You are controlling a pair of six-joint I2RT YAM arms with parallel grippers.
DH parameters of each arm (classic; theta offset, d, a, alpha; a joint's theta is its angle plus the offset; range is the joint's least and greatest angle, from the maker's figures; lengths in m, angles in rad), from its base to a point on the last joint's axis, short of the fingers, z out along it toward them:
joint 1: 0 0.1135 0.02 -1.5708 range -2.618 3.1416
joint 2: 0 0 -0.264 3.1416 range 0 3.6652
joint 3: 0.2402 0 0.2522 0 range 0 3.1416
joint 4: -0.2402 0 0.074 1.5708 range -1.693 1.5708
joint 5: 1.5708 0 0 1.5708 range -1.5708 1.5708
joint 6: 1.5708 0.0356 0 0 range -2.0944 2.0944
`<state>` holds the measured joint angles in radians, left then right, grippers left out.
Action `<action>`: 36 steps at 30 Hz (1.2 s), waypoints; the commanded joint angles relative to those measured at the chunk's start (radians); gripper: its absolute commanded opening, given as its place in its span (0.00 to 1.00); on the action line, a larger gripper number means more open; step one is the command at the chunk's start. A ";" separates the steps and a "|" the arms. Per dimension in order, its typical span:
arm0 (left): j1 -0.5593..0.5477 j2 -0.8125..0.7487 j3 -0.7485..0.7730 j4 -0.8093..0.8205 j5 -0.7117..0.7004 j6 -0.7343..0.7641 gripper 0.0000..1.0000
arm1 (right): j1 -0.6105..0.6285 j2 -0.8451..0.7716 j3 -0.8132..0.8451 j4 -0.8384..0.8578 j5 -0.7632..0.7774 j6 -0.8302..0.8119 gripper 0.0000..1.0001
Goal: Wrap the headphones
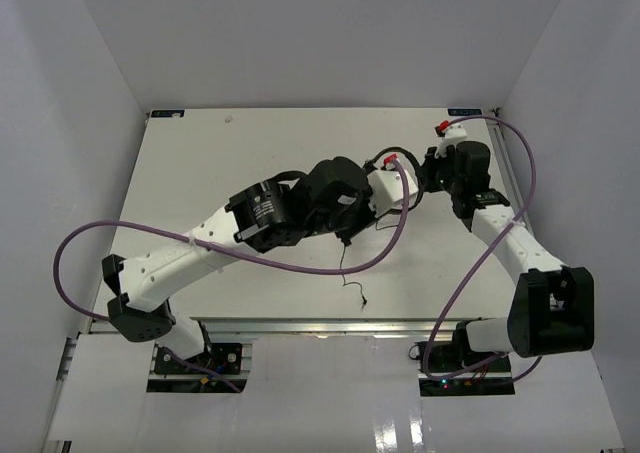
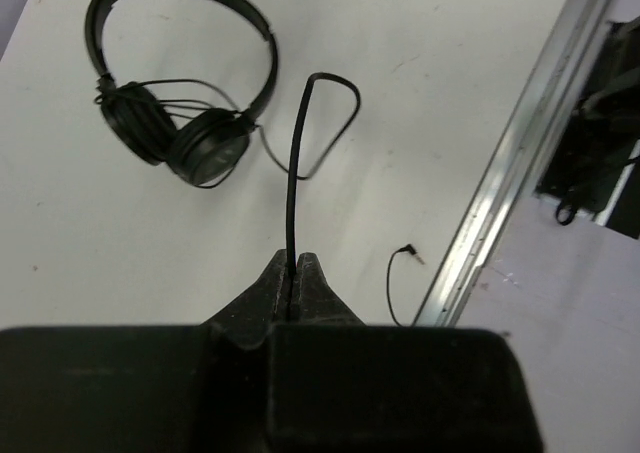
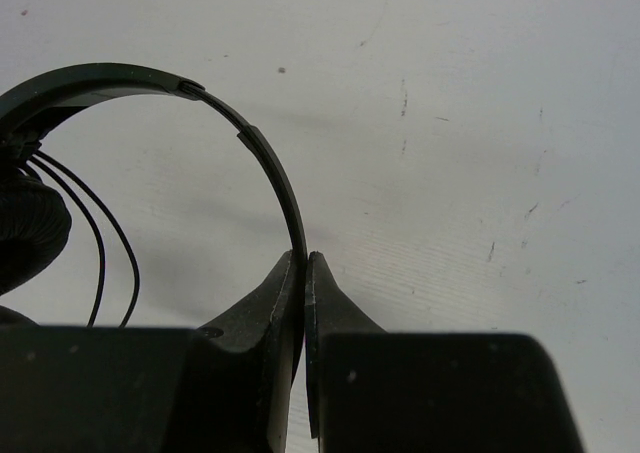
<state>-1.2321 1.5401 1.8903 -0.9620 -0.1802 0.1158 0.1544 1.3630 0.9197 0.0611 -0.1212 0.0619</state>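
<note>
Headphones [image 2: 208, 148]: held up above the white table [image 1: 200, 153], in its far half and right of centre. The top view hides most of them behind the two wrists, so that placing is probably right but not certain.
Earcups [image 2: 140, 123]: side by side, pressed close, with a few strands of cord crossing them.
Left claw [image 2: 297, 273]: shut tight on the thin black cord [image 2: 292, 188], which rises straight from the fingertips, bends over in a narrow loop, and runs back toward the earcups.
Right claw [image 3: 304, 273]: closed on the headband [image 3: 270, 163], gripping it at one side of the arc.
Plug [image 2: 412, 254]: free end of the cord, resting on the table near its near edge, just beside the metal rail [image 2: 520, 143].
</note>
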 commanded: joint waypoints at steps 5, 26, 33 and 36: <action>0.207 -0.037 -0.018 0.017 0.016 0.107 0.00 | 0.003 -0.195 -0.078 0.079 -0.270 -0.119 0.08; 0.395 -0.126 -0.151 0.128 0.265 0.110 0.00 | 0.002 -0.275 -0.098 0.029 -0.475 0.057 0.08; 0.396 -0.233 -0.231 0.164 0.354 0.104 0.00 | 0.002 -0.181 0.018 0.053 -0.351 0.115 0.08; 0.396 -0.266 -0.252 0.164 0.389 0.108 0.00 | 0.004 -0.132 0.065 0.065 -0.319 0.131 0.08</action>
<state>-0.8349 1.3615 1.6562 -0.8285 0.1251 0.2237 0.1561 1.1894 0.8727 0.0523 -0.4984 0.1288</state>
